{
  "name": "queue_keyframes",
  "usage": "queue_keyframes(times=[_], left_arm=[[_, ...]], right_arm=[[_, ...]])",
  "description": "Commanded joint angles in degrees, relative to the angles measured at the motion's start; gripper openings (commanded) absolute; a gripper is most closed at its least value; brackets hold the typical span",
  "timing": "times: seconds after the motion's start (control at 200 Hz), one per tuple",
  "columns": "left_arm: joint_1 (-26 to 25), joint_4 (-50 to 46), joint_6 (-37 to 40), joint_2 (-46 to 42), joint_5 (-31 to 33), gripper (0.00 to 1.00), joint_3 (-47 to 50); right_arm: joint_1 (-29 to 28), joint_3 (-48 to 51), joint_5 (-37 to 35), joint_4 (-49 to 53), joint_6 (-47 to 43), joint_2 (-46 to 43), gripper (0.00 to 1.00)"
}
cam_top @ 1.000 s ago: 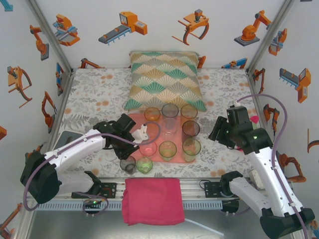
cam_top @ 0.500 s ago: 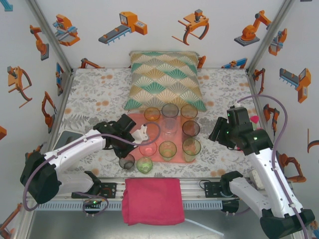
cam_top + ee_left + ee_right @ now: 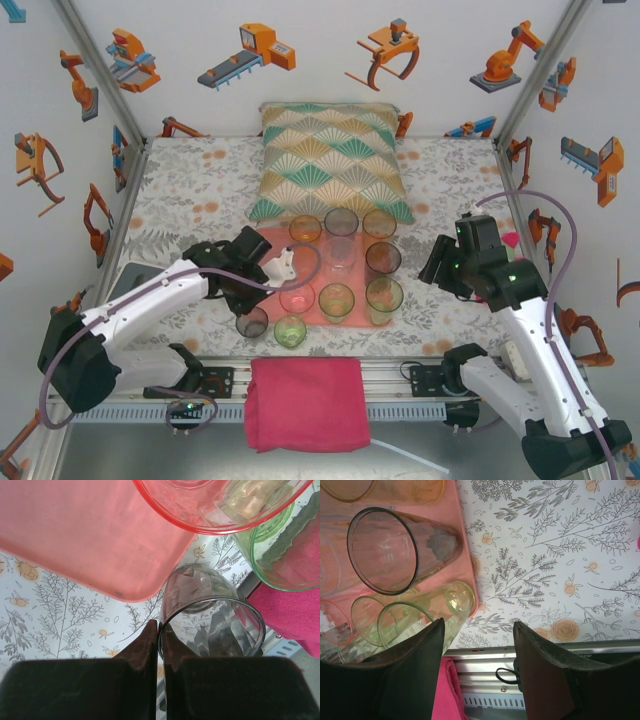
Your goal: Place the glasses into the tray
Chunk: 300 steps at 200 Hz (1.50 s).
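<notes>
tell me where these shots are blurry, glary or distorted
Left wrist: the dark jaws at the bottom look soft, the smoky glass sharp with bright facet glints. Right wrist: the grey tumbler stretches into a cone, wide-angle distortion; tablecloth crisp. Top external: even soft light, faint shadows.

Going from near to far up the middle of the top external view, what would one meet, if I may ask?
From near to far: magenta cloth → green glass → pink glass → amber glass → patterned cushion.

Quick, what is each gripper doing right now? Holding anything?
Left gripper: closed on the rim of the smoky grey glass.
Right gripper: open, holding nothing.
</notes>
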State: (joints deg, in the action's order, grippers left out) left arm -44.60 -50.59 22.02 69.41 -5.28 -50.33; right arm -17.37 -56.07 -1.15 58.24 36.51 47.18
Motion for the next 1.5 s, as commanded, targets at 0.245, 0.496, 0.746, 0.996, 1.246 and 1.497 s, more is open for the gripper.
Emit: queue_keyframes(times=[0.245, 0.496, 0.746, 0.996, 1.246, 1.497], left_arm=[[3.89, -2.05, 1.56, -2.21, 0.97, 0.07, -4.0], [10.63, -1.24, 3.9, 0.15, -1.38, 0.07, -8.99], [14.26, 3.62, 4.25, 7.85, -2.37, 0.07, -14.88], [16.41, 7.66, 3.11, 17.74, -1.97, 0.07, -21.72], [18.04, 9.89, 2.31, 24.21, -1.82, 0.07, -25.53], [18.91, 11.29, 0.88, 27.49, -1.95, 0.07, -27.19]], right_arm=[[0.26, 0.31, -1.14, 0.12, 0.82, 0.12, 0.54], [0.29, 0.09, -1.05, -0.09, 0.93, 0.61, 0.54], [0.3, 0.35, -1.03, -0.28, 0.92, 0.91, 0.54], [0.31, 0.7, -1.07, -0.73, 0.93, 1.14, 0.54], [0.3, 0.61, -1.22, -0.69, 0.75, 1.53, 0.54], [0.3, 0.44, -1.25, -0.8, 0.58, 2.02, 0.54]])
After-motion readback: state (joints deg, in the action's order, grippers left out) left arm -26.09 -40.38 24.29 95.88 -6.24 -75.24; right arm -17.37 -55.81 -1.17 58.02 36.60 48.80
